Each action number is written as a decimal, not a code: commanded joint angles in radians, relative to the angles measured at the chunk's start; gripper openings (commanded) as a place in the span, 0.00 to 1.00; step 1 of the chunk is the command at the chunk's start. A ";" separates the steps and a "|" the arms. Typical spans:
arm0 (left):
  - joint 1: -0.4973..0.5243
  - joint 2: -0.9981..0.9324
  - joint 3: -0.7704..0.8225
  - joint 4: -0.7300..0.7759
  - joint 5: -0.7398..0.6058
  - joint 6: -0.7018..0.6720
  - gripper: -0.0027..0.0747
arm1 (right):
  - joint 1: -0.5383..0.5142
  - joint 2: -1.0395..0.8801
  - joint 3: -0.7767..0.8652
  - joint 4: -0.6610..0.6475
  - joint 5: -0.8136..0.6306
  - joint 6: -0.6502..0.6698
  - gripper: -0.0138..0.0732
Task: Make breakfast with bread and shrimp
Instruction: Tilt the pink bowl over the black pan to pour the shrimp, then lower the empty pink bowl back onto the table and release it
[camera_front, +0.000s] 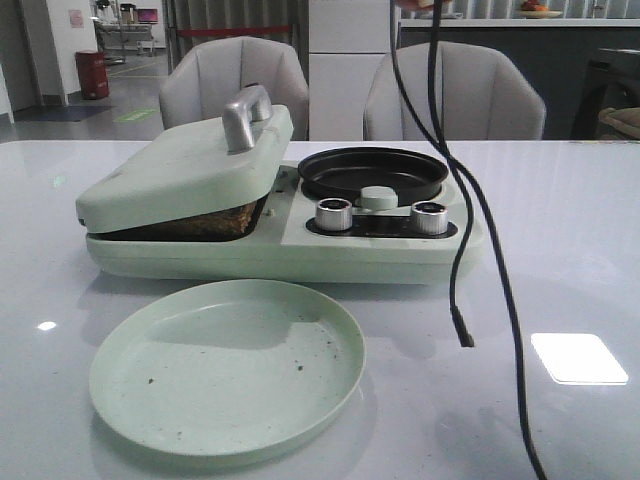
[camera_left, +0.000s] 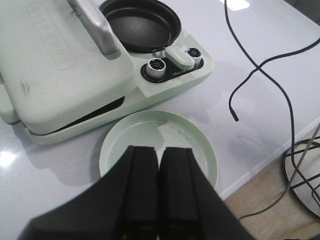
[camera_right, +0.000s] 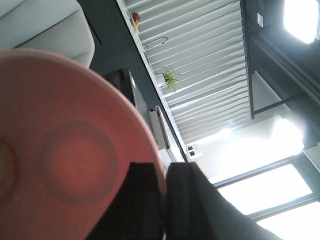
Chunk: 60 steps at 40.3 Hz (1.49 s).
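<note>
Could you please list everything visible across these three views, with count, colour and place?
Pale green breakfast maker with hinged lid: one, mid-table, lid propped ajar.
Browned bread: count unclear, under the lid.
Round black pan: one, on the maker's right.
Silver knobs: two, maker's front.
Round pale green plate: one, crumb-speckled, before the maker.
Black cables: two, hanging right.
Grey chairs: two, behind the table.
Pink plate: one, gripped at its rim.
Left tool: black, shut, above the green plate.
Right tool: black, raised.

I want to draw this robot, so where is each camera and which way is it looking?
Front view: looks forward over the table at the breakfast maker and green plate; no arm shows.
Left wrist view: looks down past the left gripper at both too; its fingers look closed.
Right wrist view: tilted up toward ceiling and windows; the right gripper pinches a pink plate.
</note>
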 joint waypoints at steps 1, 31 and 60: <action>-0.008 -0.006 -0.026 -0.053 -0.029 0.002 0.16 | 0.002 -0.064 -0.042 -0.105 0.013 0.010 0.31; -0.008 -0.006 -0.026 -0.053 -0.029 0.002 0.16 | 0.004 0.005 -0.043 0.005 0.033 0.036 0.31; -0.008 -0.006 -0.026 -0.053 -0.029 0.002 0.16 | -0.258 -0.446 0.289 0.897 0.112 0.034 0.31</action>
